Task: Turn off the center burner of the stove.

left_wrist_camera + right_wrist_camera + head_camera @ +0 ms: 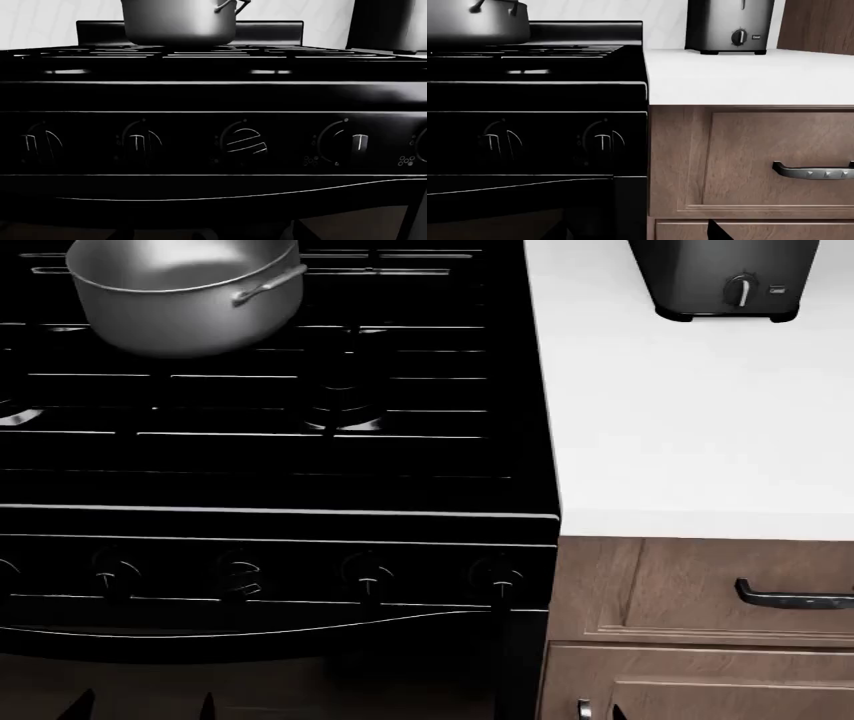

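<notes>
The glossy black stove [267,525] fills the left of the head view, with bar grates on top and a row of round knobs across its front. In the left wrist view, one knob [243,142] stands turned, its white lines tilted, while its neighbours [140,144] [343,142] stand upright. The turned knob also shows in the head view [240,575]. My left gripper [143,706] is open and empty, low in front of the oven door, below and short of the knobs. My right gripper [601,710] is open and empty in front of the cabinet beside the stove.
A steel pot [180,290] sits on the back left grates. A white counter [694,410] lies right of the stove, with a dark appliance [721,275] at its back. Brown wooden cabinet drawers [667,590] with a metal handle [794,595] are below it.
</notes>
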